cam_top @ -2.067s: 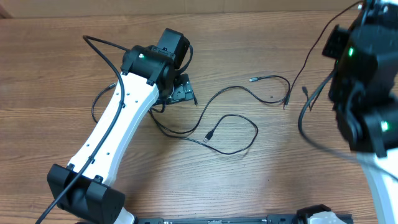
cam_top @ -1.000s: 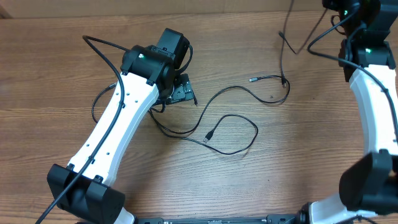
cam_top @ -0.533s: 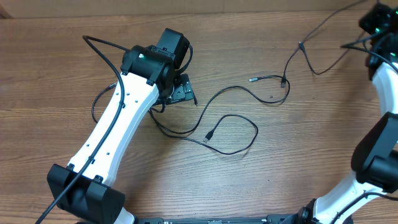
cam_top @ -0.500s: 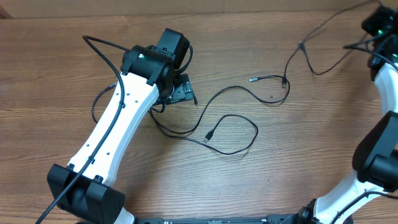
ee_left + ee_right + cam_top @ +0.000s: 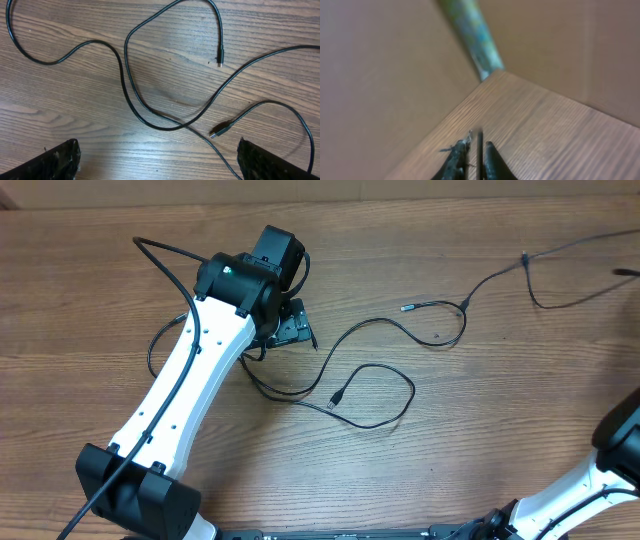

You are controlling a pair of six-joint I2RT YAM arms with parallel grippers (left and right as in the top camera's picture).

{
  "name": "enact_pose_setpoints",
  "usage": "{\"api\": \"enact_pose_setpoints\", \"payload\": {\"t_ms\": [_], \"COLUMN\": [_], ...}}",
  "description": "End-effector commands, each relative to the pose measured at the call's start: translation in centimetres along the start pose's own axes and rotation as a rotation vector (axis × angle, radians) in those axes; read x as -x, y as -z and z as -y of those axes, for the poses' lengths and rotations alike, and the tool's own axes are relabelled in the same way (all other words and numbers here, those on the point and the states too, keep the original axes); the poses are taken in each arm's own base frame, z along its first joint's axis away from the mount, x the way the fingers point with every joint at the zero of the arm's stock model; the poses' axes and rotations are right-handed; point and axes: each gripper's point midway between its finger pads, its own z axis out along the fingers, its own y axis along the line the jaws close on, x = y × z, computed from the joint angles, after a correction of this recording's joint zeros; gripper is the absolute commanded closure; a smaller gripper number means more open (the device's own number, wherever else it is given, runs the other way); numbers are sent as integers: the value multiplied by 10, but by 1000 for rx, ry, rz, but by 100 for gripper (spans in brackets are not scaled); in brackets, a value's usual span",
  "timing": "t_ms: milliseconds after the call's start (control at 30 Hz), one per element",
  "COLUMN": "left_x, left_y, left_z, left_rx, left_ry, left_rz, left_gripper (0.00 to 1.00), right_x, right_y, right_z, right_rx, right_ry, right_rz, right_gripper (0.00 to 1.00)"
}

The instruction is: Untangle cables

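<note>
Several thin black cables lie looped on the wooden table. One loop ends in a USB plug (image 5: 339, 394), which also shows in the left wrist view (image 5: 220, 131). Another ends in a small plug (image 5: 405, 307). One cable (image 5: 495, 275) runs stretched to the right edge of the overhead view. My left gripper (image 5: 290, 325) hangs open and empty over the crossing cables (image 5: 123, 82), its fingers (image 5: 55, 160) at the frame's lower corners. My right gripper (image 5: 480, 155) is outside the overhead view, just opening, with a thin black cable (image 5: 480, 142) between its fingers.
The left arm's white link (image 5: 190, 380) crosses the left half of the table, with its own thick black cable (image 5: 165, 255) beside it. Part of the right arm (image 5: 620, 450) shows at the lower right. Cardboard walls (image 5: 380, 75) and a table corner fill the right wrist view.
The right arm has swung off to the right and out of the overhead view, dragging one cable with it, which now stretches to the right edge. The left arm has not moved.
</note>
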Motion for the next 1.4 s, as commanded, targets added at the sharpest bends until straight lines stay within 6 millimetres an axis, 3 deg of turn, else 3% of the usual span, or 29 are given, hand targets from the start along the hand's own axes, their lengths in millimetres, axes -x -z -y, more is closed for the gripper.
{"api": "enact_pose_setpoints", "payload": {"t_ms": [0,233,367,500,800,967,1067,1233,1367], "left_x": [1,1,0,1,0,1,1,1,1], "left_y": [-2,-2,-2,-2,-2,-2,-2,-2,-2], "left_z": [0,0,0,0,0,0,0,0,0], "left_rx": [0,0,0,0,0,0,0,0,0], "left_ry": [-10,-10,-10,-10,-10,-10,-10,-10,-10], "left_rz": [-7,-7,-7,-7,-7,-7,-7,-7,-7], "left_gripper": [0,0,0,0,0,0,0,0,0], "right_x": [12,-7,-38,-71,-148,-169,-187,-205,-217], "right_y": [3,4,11,21,69,90,105,110,115], "right_z": [11,19,7,14,47,58,52,28,20], "right_rx": [-1,-21,62,41,-109,-176,-196,-174,-208], "right_ry": [-40,-51,5,33,43,128,272,341,425], "right_rz": [12,-74,-218,-363,-724,-840,-926,-963,-982], "right_gripper": [2,0,0,0,0,1,2,2,2]}}
